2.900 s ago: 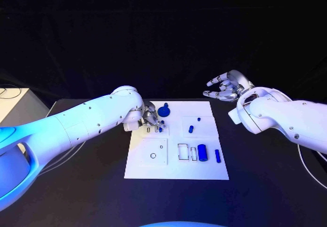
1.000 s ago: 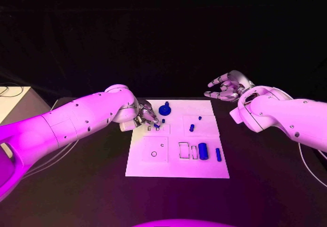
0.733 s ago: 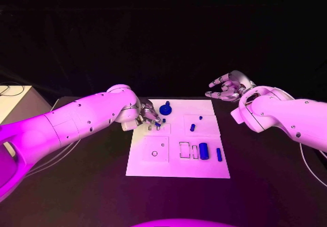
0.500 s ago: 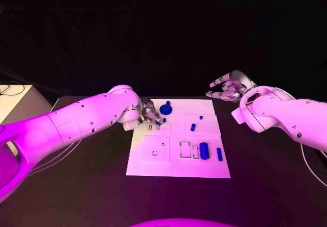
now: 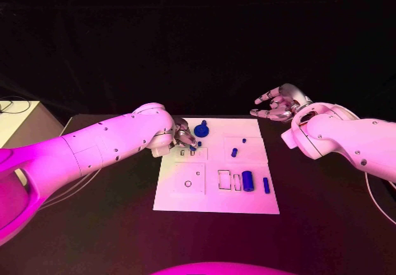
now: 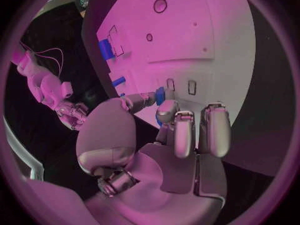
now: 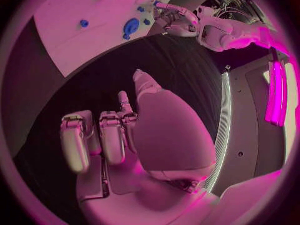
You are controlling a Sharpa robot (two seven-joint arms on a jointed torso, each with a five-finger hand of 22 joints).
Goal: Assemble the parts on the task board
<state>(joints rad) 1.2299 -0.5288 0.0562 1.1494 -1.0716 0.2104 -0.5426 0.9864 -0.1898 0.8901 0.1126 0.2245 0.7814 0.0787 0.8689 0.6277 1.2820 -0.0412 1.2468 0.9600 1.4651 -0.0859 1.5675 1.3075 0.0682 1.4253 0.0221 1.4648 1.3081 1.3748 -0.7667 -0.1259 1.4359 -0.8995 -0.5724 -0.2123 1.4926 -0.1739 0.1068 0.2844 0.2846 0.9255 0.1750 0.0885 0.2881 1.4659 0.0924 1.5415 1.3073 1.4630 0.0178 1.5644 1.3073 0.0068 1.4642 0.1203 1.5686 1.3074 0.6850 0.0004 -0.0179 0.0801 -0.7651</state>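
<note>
Parts: small blue pieces lie on the white board [image 5: 216, 203] in the middle of the table; one small blue peg [image 6: 160, 95] sits pinched in the left hand's fingertips, just over the board's far left area.
Slots: two small dark rectangular outlines [image 6: 180, 86] lie just beside the pinched peg; judging by this, one of them is the target.
Left hand: the left hand [image 5: 183, 138] pinches the peg between thumb and fingers, the remaining fingers curled in toward the palm.
Other pieces: a round blue knob [image 5: 201, 131] stands near the left hand; a thick blue cylinder [image 5: 248, 181] and a thin blue bar [image 5: 265, 184] lie toward the board's right side; two small pieces [image 5: 234, 152] lie between.
Right hand: the right hand [image 5: 276, 105] hovers past the board's far right corner, fingers mostly curled, holding nothing.
Doing it well: keep the peg upright, line it over the outline, lower slowly, let go only once it seats.
Risk: a tilted peg may jam or slip free.
</note>
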